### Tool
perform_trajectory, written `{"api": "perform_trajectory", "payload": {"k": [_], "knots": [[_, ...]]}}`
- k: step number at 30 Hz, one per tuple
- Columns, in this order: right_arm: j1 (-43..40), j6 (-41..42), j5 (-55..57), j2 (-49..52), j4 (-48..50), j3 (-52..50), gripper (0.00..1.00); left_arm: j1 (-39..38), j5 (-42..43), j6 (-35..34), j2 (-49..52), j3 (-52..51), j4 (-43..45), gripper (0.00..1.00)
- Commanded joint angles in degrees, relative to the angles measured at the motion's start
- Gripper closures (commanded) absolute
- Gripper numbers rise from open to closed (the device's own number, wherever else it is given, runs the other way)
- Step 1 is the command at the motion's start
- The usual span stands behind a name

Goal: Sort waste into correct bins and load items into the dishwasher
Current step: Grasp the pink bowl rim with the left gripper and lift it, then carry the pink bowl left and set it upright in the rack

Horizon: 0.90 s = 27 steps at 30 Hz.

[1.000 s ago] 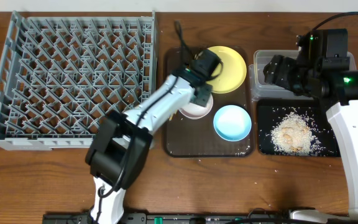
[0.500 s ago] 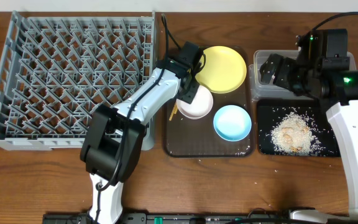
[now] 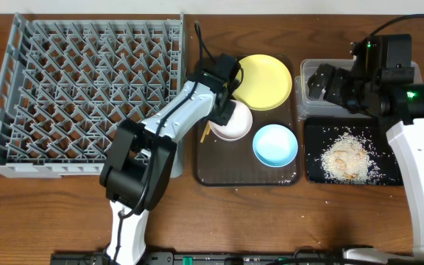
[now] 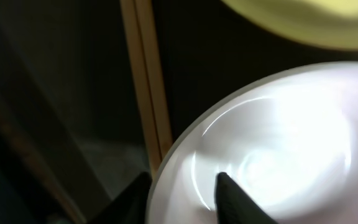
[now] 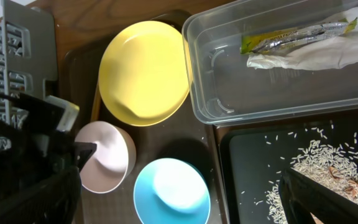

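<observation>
My left gripper (image 3: pixel 224 109) is open over the white bowl (image 3: pixel 234 124) on the brown serving tray. In the left wrist view its fingers (image 4: pixel 182 190) straddle the bowl's rim (image 4: pixel 278 124), one outside and one inside. Wooden chopsticks (image 4: pixel 146 81) lie just left of the bowl. The yellow plate (image 3: pixel 267 79) and the light-blue bowl (image 3: pixel 275 144) sit on the same tray. My right gripper (image 3: pixel 321 81) is open and empty above the clear tub (image 5: pixel 210 93), which holds the green-and-orange wrapper (image 5: pixel 291 37) and the white tissue (image 5: pixel 319 56). Rice lies in the black tray (image 3: pixel 315 173). The small cup is out of view.
The grey dish rack (image 3: pixel 87 96) fills the left of the table and holds nothing. The brown serving tray (image 3: pixel 245 179) stands between the rack and the two bins. A few rice grains lie on the table in front of the black tray.
My left gripper has moved left and back off the yellow plate to the white bowl's far-left rim, so more of the bowl shows. The right arm has not moved.
</observation>
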Motion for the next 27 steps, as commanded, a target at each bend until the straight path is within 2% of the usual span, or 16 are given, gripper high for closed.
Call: {"api": "perform_trajectory", "payload": {"k": [1,4,5,11,16,22,27], "knots": [[0.17,-0.35,0.17,0.07,-0.04,-0.48,0.01,0.0,-0.07,0.15,1.88,-0.74,-0.35,0.73],[0.17,-0.35,0.2,0.07,-0.04,-0.48,0.01,0.0,-0.07,0.13,1.88,-0.74,-0.35,0.85],[0.17,-0.35,0.17,0.07,-0.04,-0.48,0.01,0.0,-0.07,0.11,1.88,-0.74,-0.35,0.92],[0.17,-0.35,0.17,0.07,-0.04,-0.48,0.01,0.0,-0.2,-0.31,1.03,-0.68,-0.59,0.93],[0.17,-0.35,0.17,0.07,-0.04,-0.48,0.01,0.0,-1.75,-0.85,-4.11,0.48,-2.73,0.92],[0.17,-0.35,0.17,0.07,-0.04,-0.48,0.01,0.0,-14.51,-2.47,-14.29,0.68,-1.53,0.93],[0.17,-0.35,0.17,0.07,-0.04,-0.48,0.01,0.0,-32.48,-2.29,-19.17,0.68,5.22,0.92]]}}
